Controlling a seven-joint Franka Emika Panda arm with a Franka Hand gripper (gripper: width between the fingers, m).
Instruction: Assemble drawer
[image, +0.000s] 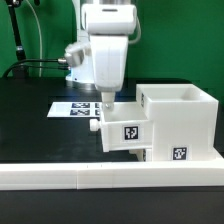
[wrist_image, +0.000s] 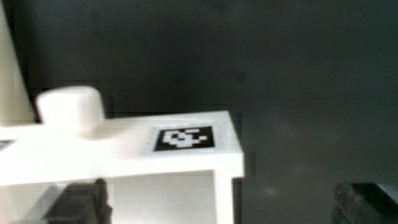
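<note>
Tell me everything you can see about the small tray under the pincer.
The small tray is white and looks like plastic, a shallow box with a round knob sticking out toward the exterior view's left. A black-and-white square tag sits on the face toward the camera; the wrist view shows a tag too. It sits partly inside the tall shell, high up, clear of the long white border wall. The pincer hangs right above it; contact cannot be told.

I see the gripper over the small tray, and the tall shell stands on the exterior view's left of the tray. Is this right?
Not quite. In the exterior view the gripper is over the small tray, but the tall shell stands on the exterior view's right of that tray, not its left.
</note>
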